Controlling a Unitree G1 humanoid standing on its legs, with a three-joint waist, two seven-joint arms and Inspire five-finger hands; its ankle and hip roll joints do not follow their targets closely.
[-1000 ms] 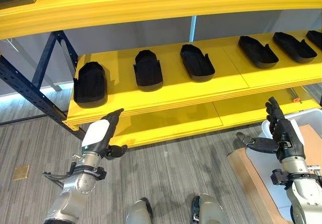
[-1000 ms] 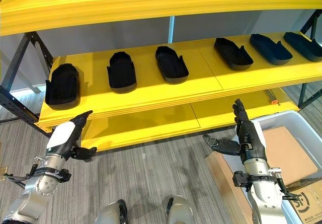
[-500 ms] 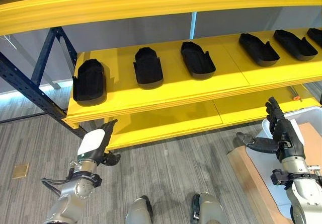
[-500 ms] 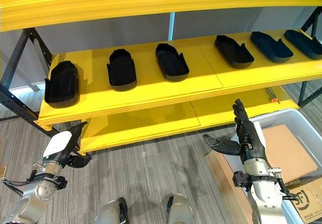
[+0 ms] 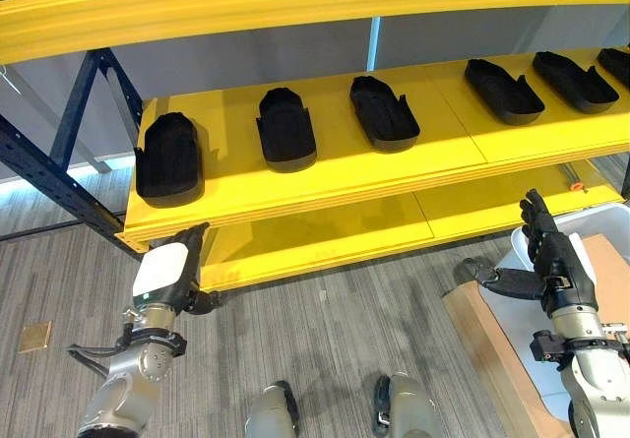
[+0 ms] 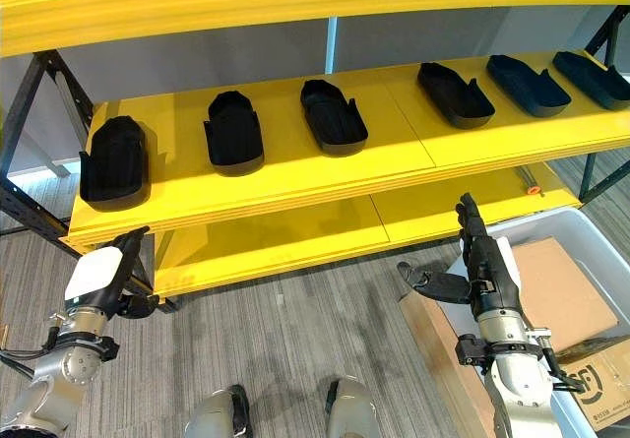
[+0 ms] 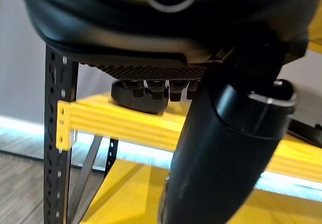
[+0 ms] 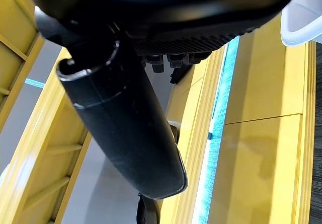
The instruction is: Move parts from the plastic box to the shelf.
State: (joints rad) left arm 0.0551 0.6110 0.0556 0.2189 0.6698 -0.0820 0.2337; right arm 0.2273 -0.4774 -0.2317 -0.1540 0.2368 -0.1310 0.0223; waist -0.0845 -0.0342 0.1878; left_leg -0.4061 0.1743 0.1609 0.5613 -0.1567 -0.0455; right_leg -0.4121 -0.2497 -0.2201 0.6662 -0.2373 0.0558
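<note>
Along the middle board of the yellow shelf [image 5: 325, 177] six black moulded parts lie in a row, well apart from one another: the leftmost part [image 5: 169, 157] near the shelf's left end, a second part [image 5: 285, 130] and a third part [image 5: 384, 113] toward the middle, then three further parts [image 5: 504, 92] running off to the right; a lower yellow board [image 5: 325, 236] sits beneath, close to the grey striped floor [image 5: 325, 330], and dark blue steel uprights [image 5: 59, 177] brace the frame at the left; the left hand [image 5: 169, 273] hangs below the shelf's front left corner, beside the upright, fingers straight and pointing up toward the board's edge, thumb out to the side, nothing held; the right hand [image 6: 482, 266] is raised at the right, fingers straight and upright, thumb spread wide toward the left, also empty, standing in front of the white plastic box [image 6: 581, 223]; inside the box a brown cardboard sheet [image 6: 556, 285] lies flat, and a brown wooden edge [image 6: 438, 344] runs along the box's near side; a small gold floor plate [image 5: 34, 337] lies at the far left.
</note>
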